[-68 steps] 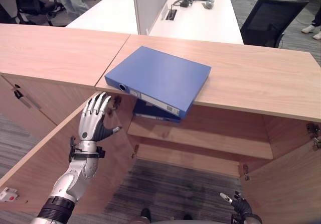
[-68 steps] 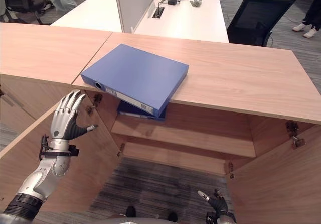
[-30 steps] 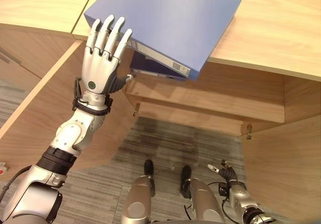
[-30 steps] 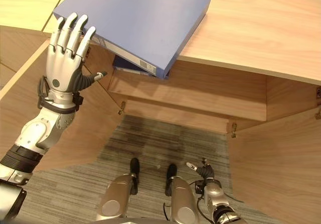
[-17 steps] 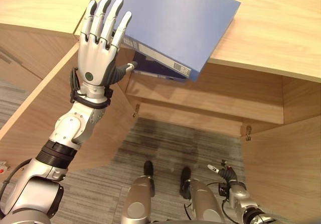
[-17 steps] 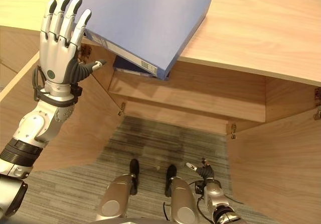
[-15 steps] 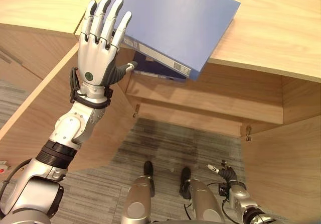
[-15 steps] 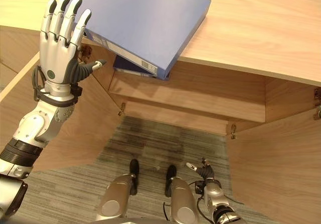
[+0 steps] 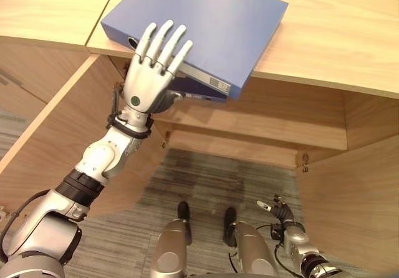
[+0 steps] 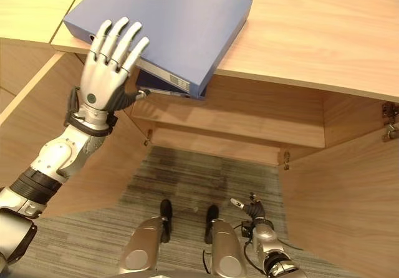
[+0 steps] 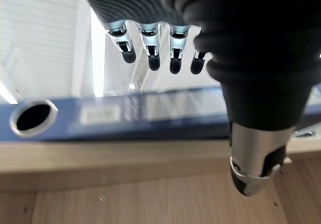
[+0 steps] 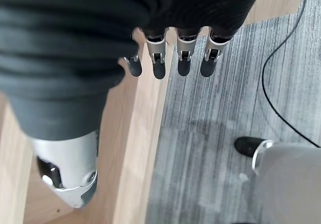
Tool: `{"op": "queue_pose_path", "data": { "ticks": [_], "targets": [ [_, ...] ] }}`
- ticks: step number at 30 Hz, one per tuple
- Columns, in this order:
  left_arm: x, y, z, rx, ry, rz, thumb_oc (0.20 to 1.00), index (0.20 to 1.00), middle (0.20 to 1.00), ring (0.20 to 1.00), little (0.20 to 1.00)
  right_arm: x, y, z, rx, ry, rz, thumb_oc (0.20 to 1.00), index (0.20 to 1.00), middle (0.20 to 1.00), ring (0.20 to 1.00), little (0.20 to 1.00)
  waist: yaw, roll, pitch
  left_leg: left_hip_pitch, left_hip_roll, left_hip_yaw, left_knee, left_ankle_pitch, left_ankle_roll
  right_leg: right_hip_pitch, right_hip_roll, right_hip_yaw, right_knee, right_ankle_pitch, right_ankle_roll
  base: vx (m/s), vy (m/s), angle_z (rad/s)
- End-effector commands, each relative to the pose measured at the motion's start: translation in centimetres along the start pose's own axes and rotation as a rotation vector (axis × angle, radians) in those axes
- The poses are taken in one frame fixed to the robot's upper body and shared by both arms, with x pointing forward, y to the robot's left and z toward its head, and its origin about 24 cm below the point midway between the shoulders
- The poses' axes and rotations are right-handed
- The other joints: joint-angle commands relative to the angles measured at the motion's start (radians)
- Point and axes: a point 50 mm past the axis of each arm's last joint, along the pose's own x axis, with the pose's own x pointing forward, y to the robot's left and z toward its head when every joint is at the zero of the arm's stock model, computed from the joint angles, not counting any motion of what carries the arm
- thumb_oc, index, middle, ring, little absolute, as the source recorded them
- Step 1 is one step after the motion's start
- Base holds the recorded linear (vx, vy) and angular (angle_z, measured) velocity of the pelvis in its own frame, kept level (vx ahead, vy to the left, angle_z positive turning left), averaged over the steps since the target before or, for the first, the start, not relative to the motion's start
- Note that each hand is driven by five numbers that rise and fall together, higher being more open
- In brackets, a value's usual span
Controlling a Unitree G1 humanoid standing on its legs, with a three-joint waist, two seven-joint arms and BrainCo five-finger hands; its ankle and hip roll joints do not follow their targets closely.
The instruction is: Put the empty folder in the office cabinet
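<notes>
Two cabinet doors (image 9: 56,147) stand open, yet the blue folder (image 9: 199,28) lies on the cabinet top (image 9: 336,35), overhanging its edge — the left hand (image 9: 146,85), fingers (image 9: 163,44) straight, is raised against its spine without gripping; the right hand (image 10: 252,210) hangs low, relaxed — shelving remains undone.

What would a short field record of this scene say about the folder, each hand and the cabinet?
folder: blue folder flat on the cabinet top, one corner overhanging the edge
left hand: left hand raised at the folder's spine, fingers straight
right hand: right hand low beside the leg, idle
cabinet: doors open; second folder on the shelf
</notes>
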Motion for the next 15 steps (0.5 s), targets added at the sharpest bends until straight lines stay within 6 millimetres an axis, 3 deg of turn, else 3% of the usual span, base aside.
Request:
{"op": "queue_pose_path", "data": {
  "ticks": [1,15],
  "targets": [
    [2.3,0.9,-0.3,0.041,-0.028,0.072,1.0,1.0,1.0,1.0,1.0,-0.3,-0.2,-0.1,0.061,-0.025,-0.015,1.0,1.0,1.0,1.0,1.0,0.008,0.026,-0.036,0.023,0.061,-0.007,0.068,-0.092,-0.057,-0.002,-0.067,0.019,-0.023,0.038,0.154,0.0,0.007,-0.04],
    [4.0,0.7,0.2,0.058,-0.07,0.061,1.0,1.0,1.0,1.0,1.0,-0.3,0.4,-0.3,0.053,-0.009,0.031,1.0,1.0,1.0,1.0,1.0,-0.001,0.031,-0.036,0.025,0.063,-0.001,0.064,-0.088,-0.058,0.001,-0.066,0.022,-0.033,0.044,0.155,0.0,0.0,0.0]
  ]
}}
